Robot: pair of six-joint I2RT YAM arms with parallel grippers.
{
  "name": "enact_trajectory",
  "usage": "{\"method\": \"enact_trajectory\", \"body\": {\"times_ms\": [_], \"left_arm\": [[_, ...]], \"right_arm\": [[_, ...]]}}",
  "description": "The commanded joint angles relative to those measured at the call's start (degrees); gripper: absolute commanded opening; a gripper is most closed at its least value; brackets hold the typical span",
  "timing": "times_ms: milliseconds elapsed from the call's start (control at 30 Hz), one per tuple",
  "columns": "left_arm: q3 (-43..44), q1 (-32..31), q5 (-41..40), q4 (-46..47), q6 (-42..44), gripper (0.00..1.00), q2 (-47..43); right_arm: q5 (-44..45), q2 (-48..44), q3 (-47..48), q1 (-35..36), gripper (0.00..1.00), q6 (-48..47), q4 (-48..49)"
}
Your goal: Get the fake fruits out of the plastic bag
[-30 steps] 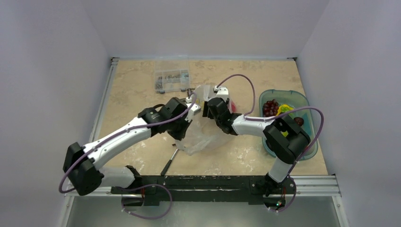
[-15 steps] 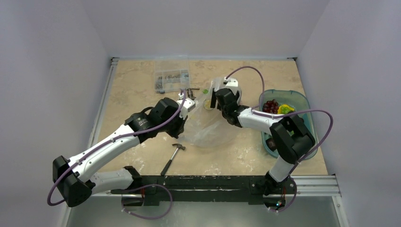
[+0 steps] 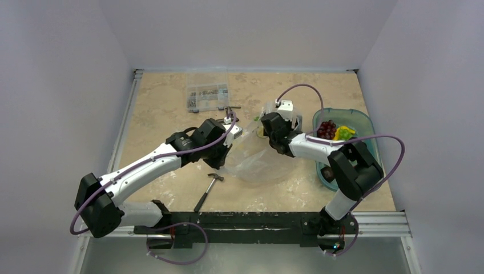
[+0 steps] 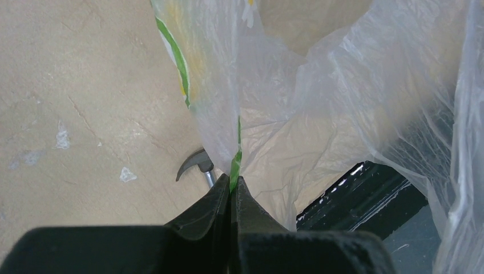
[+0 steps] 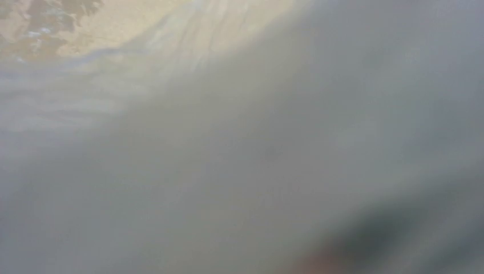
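The plastic bag [image 3: 258, 164] lies crumpled at mid-table, thin and clear with green and yellow print. My left gripper [image 3: 232, 129] is shut on the bag's green-striped edge [image 4: 234, 162] and holds it off the table. My right gripper [image 3: 268, 125] is at the bag's upper right, wrapped in the film. Its wrist view shows only blurred plastic [image 5: 240, 148], so its fingers are hidden. Dark purple grapes [image 3: 326, 129] and a yellow-green fruit [image 3: 344, 132] lie in a teal bin [image 3: 365, 123] at the right. I see no fruit clearly inside the bag.
A small hammer [image 3: 209, 185] lies just left of the bag near the front; its head [image 4: 193, 164] also shows in the left wrist view. A clear rigid box of small parts [image 3: 207, 96] stands at the back. The right arm's elbow [image 3: 354, 165] overhangs the bin.
The right gripper has moved up and right toward the bin, dragging the bag with it. The left gripper kept hold of the bag's edge. The hammer's head is now uncovered.
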Motion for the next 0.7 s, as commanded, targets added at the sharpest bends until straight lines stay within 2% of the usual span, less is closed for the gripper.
{"method": "enact_trajectory", "body": {"times_ms": [0, 100, 267, 400, 500, 667], "left_arm": [[2.2, -0.1, 1.5, -1.0, 1.2, 0.0, 0.0], [2.3, -0.1, 1.7, -1.0, 1.2, 0.0, 0.2], [2.2, -0.1, 1.9, -0.9, 1.2, 0.0, 0.4], [2.2, -0.2, 1.9, -1.1, 1.3, 0.0, 0.7], [2.3, -0.1, 2.1, -1.1, 1.4, 0.0, 1.1], [2.6, -0.1, 2.8, -1.2, 1.4, 0.0, 1.7]], "right_arm": [[4.4, -0.2, 1.5, -0.9, 0.99, 8.6, -7.0], [1.3, 1.7, 1.0, -1.2, 0.99, 14.1, -8.5], [-2.2, 7.4, 2.9, -2.3, 0.99, 15.1, -8.3], [-6.7, 6.7, 2.2, -2.2, 0.95, 11.7, -4.2], [-12.2, 5.4, 1.6, -1.7, 0.99, 7.0, -0.7], [-11.6, 2.7, 5.2, 1.6, 0.99, 2.6, -7.8]]}}
